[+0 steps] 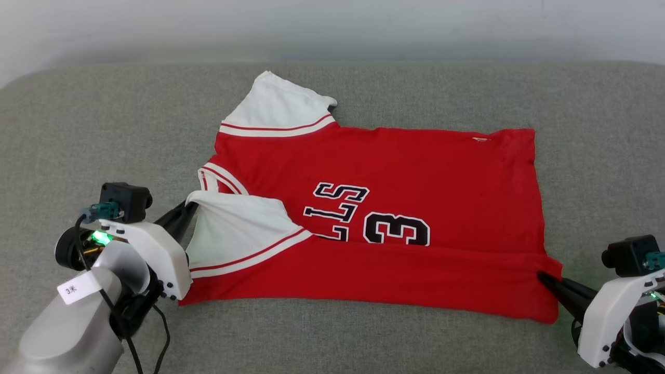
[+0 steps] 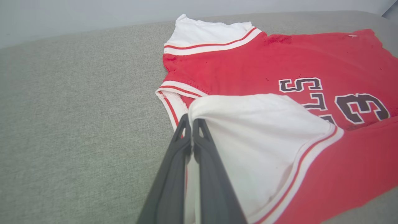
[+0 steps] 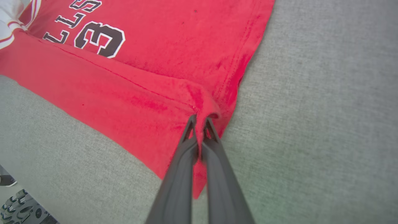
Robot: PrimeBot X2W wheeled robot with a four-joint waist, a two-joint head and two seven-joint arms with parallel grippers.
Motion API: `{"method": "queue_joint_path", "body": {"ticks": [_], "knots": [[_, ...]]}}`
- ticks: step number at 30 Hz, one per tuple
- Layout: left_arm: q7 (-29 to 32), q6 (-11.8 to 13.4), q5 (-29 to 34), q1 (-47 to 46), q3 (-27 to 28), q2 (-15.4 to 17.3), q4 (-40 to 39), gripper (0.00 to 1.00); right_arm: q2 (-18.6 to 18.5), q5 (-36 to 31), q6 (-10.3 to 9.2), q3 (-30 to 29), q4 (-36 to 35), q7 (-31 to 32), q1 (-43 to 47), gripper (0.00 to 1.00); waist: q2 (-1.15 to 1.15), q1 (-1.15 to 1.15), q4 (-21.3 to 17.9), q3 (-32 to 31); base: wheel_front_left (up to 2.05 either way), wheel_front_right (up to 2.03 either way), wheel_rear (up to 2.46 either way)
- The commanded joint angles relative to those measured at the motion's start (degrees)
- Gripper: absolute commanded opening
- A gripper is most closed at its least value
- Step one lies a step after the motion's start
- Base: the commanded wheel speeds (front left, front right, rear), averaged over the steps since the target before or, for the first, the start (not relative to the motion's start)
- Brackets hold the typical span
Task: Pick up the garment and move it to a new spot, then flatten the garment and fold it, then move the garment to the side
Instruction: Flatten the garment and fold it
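Left gripper [image 1: 189,208] [image 2: 189,119]: low over the near-left part of the grey upholstered surface [image 1: 78,130], pale forearm rising from the near-left corner. Fingers slanting toward the far right, pinched tight on the edge of the near white sleeve [image 1: 234,228].

Right gripper [image 1: 543,275] [image 3: 199,119]: in from the near-right corner, fingers slanting far-left, clamped on the near-right hem corner of the garment [image 1: 415,171].

Garment spread across the middle of the surface, neckline to the left, near long edge folded up over the lower part of the print.

Left wrist view: white cloth squeezed between closed fingers. Right wrist view: a bunched red ridge at the tips, plus a dark ridged thing [image 3: 21,208] at the lower-left corner, not identifiable.

Readable: "LLS" and "3" on the front; "3米" on a white tag [image 1: 78,287] on the left forearm.
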Motion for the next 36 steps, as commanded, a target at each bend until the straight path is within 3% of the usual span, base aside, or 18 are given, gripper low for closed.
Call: {"method": "queue_joint_path", "body": {"ticks": [1,17,18,19,20,28,36], "knots": [[-0.1,-0.5,0.4,-1.5,-0.4,-0.5,1.9,0.0,0.3,-0.2,-0.09,0.2,0.5,0.2,-1.3,0.0,0.0,-0.01,-0.2,1.9,0.0,0.0,0.0],[-1.4,-3.5,-1.1,-7.3,-5.9,-5.6,19.9,0.0,2.5,-1.8,-0.1,0.4,2.9,-0.8,-2.8,0.0,0.0,-0.01,-0.7,4.3,0.0,0.0,0.0],[-1.6,-3.5,-1.5,-7.5,-6.0,-5.7,20.4,0.14,2.8,-1.4,-0.1,-0.3,3.1,-1.1,-2.6,0.27,0.0,-0.01,-0.6,3.8,0.0,0.0,0.0],[-1.9,-3.4,-1.4,-7.8,-6.4,-5.7,20.8,0.92,2.9,-1.6,-0.09,-0.7,3.0,-1.5,-2.3,0.96,0.0,-0.01,-0.4,3.3,0.0,0.0,0.0],[-1.8,-3.5,-1.8,-8.0,-6.8,-5.7,21.1,1.0,2.9,-2.0,-0.09,-1.1,2.9,-1.8,-2.1,1.0,0.0,-0.01,-0.3,2.7,0.0,0.0,0.0],[-0.6,-3.5,-3.9,-10.5,-9.3,-2.7,19.0,1.0,3.6,-3.2,-0.08,-4.8,1.4,-3.7,0.8,1.0,0.0,-0.01,0.7,-1.8,0.0,0.0,0.0],[16.0,-3.5,-10.7,-13.2,-15.0,3.3,10.6,1.0,5.1,-4.6,-0.07,-7.8,-0.5,-2.3,4.2,1.0,0.0,-0.01,1.8,-4.9,0.0,0.0,0.0]]}}
